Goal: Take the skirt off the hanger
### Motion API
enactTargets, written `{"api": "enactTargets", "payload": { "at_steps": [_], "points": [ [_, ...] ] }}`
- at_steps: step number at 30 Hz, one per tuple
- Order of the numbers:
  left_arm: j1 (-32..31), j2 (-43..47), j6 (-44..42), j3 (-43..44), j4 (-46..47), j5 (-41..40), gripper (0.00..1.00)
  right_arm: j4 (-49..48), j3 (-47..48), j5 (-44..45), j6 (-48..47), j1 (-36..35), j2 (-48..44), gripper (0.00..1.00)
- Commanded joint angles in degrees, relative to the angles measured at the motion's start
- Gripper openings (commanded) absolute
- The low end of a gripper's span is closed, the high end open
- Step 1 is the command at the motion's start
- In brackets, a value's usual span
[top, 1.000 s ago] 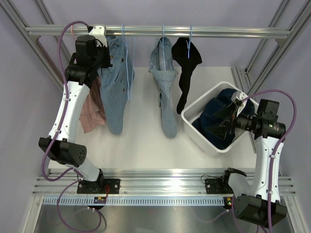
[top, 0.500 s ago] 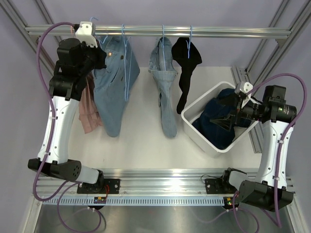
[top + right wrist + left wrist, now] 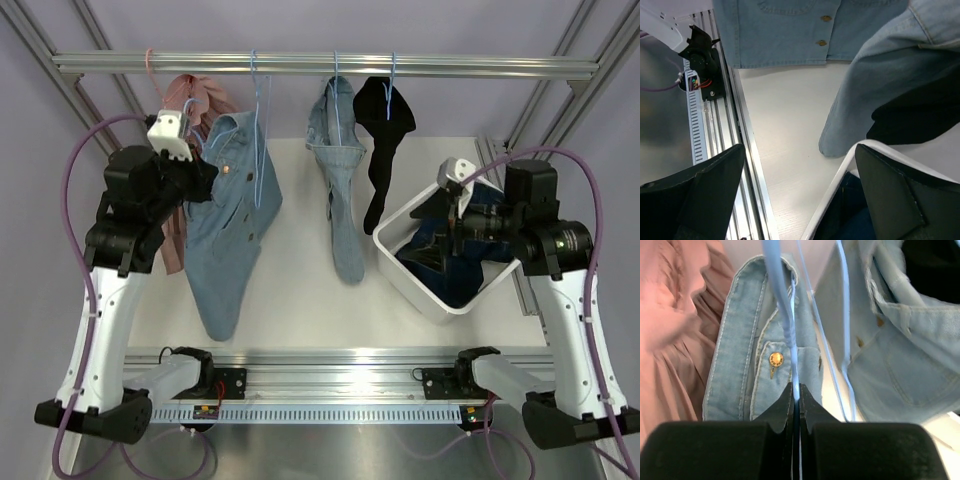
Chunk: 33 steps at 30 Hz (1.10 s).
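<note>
Left arm: white tapered links, black joint housings.
Right arm: same build, white links and black joints.
Cables: purple, one looping along each arm.
Wrist cameras: small white housings.
Left fingers: matte black, tapering to narrow tips.
Right fingers: matte black, broad wedges.
Bases: black blocks on black plates.

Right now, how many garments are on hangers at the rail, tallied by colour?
Pink garment: 1
Light denim garment: 1
Black garment: 1
Total: 3
</note>
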<state>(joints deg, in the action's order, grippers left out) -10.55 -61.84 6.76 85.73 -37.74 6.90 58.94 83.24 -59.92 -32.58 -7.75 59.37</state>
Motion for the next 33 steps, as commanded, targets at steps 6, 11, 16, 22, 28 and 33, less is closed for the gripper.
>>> {"api": "enactTargets", "payload": {
  "at_steps": [6,11,16,22,28,33],
  "points": [
    [0.1,16.5,1.6,-12.2,3.0,14.7,0.00,-11.6,9.0,27.9,18.5,-23.9,10.6,1.00],
    [0.1,21.9,-0.6,-17.1,-2.9,17.5,0.00,-18.8,12.6,38.7,30.7,-32.1,16.6,1.00],
    [-0.6,25.8,-0.9,-22.4,-4.4,24.6,0.00,-19.8,17.2,38.8,35.1,-35.8,21.2,1.00],
    [-3.6,26.9,-3.9,-25.8,-4.9,31.4,0.00,-21.0,18.9,41.5,40.1,-36.5,24.1,1.00],
    [-6.8,25.1,-5.0,-25.1,-3.3,37.3,0.00,-22.5,13.6,41.5,40.9,-36.7,23.7,0.99],
    [-11.9,22.1,-5.6,-23.5,-2.3,35.4,0.00,-22.0,10.3,41.4,40.8,-37.1,24.0,0.98]
  ]
}}
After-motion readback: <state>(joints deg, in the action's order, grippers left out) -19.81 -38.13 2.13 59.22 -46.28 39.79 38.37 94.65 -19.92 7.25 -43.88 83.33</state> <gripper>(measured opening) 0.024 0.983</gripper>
